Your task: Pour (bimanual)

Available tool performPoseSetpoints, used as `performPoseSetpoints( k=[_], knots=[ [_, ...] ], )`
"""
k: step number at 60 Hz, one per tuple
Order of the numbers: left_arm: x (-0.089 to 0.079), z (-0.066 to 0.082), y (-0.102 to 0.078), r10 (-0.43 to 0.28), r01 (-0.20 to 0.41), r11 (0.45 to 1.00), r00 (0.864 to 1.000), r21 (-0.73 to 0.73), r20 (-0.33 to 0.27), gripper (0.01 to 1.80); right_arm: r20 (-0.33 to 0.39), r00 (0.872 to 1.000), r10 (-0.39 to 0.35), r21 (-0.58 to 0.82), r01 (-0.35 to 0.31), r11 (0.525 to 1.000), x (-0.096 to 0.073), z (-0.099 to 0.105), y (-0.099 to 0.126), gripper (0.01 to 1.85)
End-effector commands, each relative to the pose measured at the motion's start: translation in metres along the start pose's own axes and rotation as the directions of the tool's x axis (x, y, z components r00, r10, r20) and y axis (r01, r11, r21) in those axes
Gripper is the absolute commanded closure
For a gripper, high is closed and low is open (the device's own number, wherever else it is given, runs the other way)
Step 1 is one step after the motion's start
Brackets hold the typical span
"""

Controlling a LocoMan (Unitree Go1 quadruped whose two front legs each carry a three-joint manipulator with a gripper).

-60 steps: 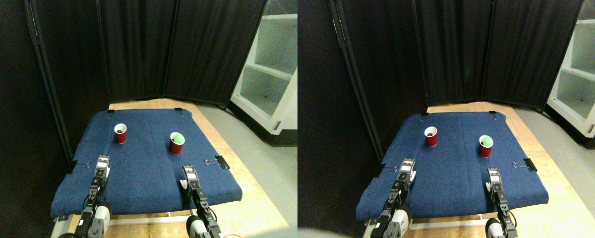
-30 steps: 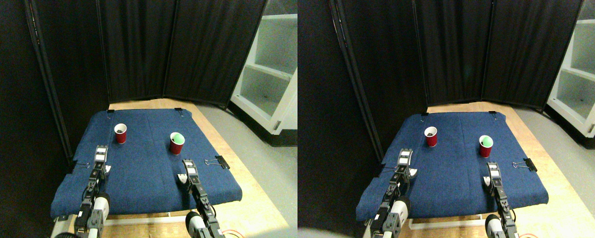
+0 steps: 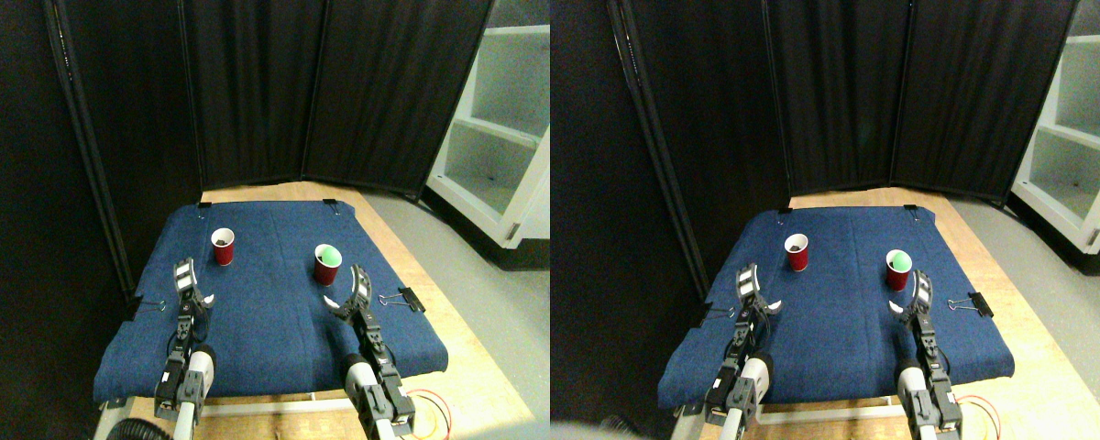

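**Both grippers spread, cups untouched on the blue cloth**

Take the blue fabric cloth (image 3: 266,302) spread over the wooden board as your landmark. On its far left part stands a red plastic cup (image 3: 224,247), upright, with something dark inside that is too small to identify. Toward the cloth's far right stands a second red plastic cup with green contents (image 3: 327,264), also upright. The two cups are well apart from each other.

Your left gripper (image 3: 190,287) hangs over the left side of the cloth, nearer you than the dark-filled cup and not touching it; its jaws look spread, with a pale fingertip standing out to one side. Your right gripper (image 3: 348,291) sits over the right side of the cloth, just beside the green-filled cup on its near right; its jaws are spread wide and hold nothing, and you can see a gap between them and the cup wall.

A black binder clip (image 3: 410,299) grips the cloth's right edge, near the right gripper.
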Motion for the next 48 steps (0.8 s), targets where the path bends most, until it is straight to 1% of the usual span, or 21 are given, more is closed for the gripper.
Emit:
performPoseSetpoints(
  k=[1,3,6,8,12,15,17,18,19,22,23,26,28,30,31,34,39,42,44,47,48],
  knots=[
    [0.005,0.002,-0.007,0.029,-0.025,0.995,0.999,-0.097,0.037,0.91,-0.013,1.0,0.01,0.063,-0.009,0.998,0.009,-0.004,0.002,1.12],
    [0.006,0.001,-0.007,0.031,-0.027,0.993,0.999,-0.117,0.037,0.92,-0.017,1.0,0.0,0.074,0.001,0.997,0.01,-0.004,0.001,1.11],
    [0.008,0.0,-0.007,0.041,-0.036,0.987,0.999,-0.158,0.029,0.92,-0.024,0.999,-0.033,0.128,0.036,0.991,0.014,-0.005,-0.001,1.1],
    [0.009,-0.001,-0.007,0.054,-0.048,0.983,0.998,-0.178,0.028,0.91,-0.027,0.999,-0.031,0.148,0.034,0.988,0.016,-0.006,-0.002,1.07],
    [0.013,-0.004,-0.007,0.085,-0.076,0.966,0.996,-0.246,0.029,0.88,-0.037,0.998,-0.045,0.253,0.053,0.966,0.021,-0.008,-0.003,1.07],
    [0.016,-0.005,-0.007,0.113,-0.098,0.946,0.993,-0.309,0.032,0.88,-0.041,0.998,-0.053,0.299,0.063,0.952,0.025,-0.009,-0.004,1.05],
    [0.016,-0.005,-0.007,0.116,-0.1,0.942,0.993,-0.321,0.03,0.87,-0.043,0.998,-0.054,0.31,0.064,0.949,0.026,-0.009,-0.005,1.05],
    [0.017,-0.005,-0.007,0.12,-0.103,0.934,0.992,-0.343,0.028,0.86,-0.047,0.997,-0.06,0.337,0.073,0.939,0.028,-0.01,-0.006,1.04],
    [0.018,-0.006,-0.008,0.125,-0.107,0.928,0.992,-0.358,0.027,0.86,-0.055,0.995,-0.088,0.381,0.102,0.919,0.029,-0.01,-0.006,1.04],
    [0.019,-0.005,-0.009,0.137,-0.117,0.906,0.99,-0.406,0.021,0.84,-0.064,0.993,-0.103,0.403,0.12,0.907,0.031,-0.011,-0.007,1.05],
    [0.019,-0.005,-0.01,0.142,-0.121,0.899,0.99,-0.422,0.018,0.84,-0.072,0.991,-0.116,0.428,0.135,0.893,0.031,-0.012,-0.007,1.05],
    [0.019,-0.004,-0.012,0.145,-0.124,0.895,0.989,-0.43,0.016,0.82,-0.076,0.989,-0.129,0.452,0.149,0.879,0.032,-0.012,-0.007,1.06],
    [0.019,-0.003,-0.014,0.15,-0.128,0.887,0.989,-0.444,0.015,0.82,-0.08,0.988,-0.129,0.466,0.152,0.871,0.033,-0.013,-0.007,1.05],
    [0.02,-0.002,-0.017,0.157,-0.136,0.881,0.988,-0.454,0.009,0.82,-0.099,0.986,-0.137,0.529,0.169,0.831,0.035,-0.014,-0.007,1.04],
    [0.02,-0.001,-0.018,0.156,-0.137,0.878,0.988,-0.46,0.005,0.82,-0.104,0.985,-0.136,0.544,0.171,0.822,0.036,-0.014,-0.007,1.01],
    [0.021,0.0,-0.019,0.165,-0.144,0.867,0.986,-0.477,0.002,0.83,-0.101,0.985,-0.137,0.548,0.17,0.819,0.037,-0.015,-0.008,0.99],
    [0.025,-0.001,-0.021,0.162,-0.149,0.856,0.987,-0.495,-0.018,0.76,-0.124,0.984,-0.13,0.579,0.178,0.795,0.038,-0.017,-0.009,0.9],
    [0.027,-0.002,-0.022,0.164,-0.154,0.848,0.986,-0.506,-0.025,0.73,-0.129,0.984,-0.126,0.589,0.179,0.788,0.036,-0.017,-0.008,0.89],
    [0.028,-0.002,-0.023,0.172,-0.165,0.841,0.985,-0.516,-0.035,0.71,-0.148,0.983,-0.112,0.603,0.179,0.778,0.035,-0.018,-0.008,0.85],
    [0.03,-0.006,-0.023,0.197,-0.19,0.814,0.979,-0.549,-0.047,0.71,-0.152,0.982,-0.109,0.615,0.18,0.768,0.034,-0.019,-0.007,0.84],
    [0.03,-0.006,-0.023,0.197,-0.19,0.814,0.979,-0.549,-0.047,0.71,-0.152,0.982,-0.109,0.615,0.18,0.768,0.034,-0.019,-0.007,0.84]
  ],
)
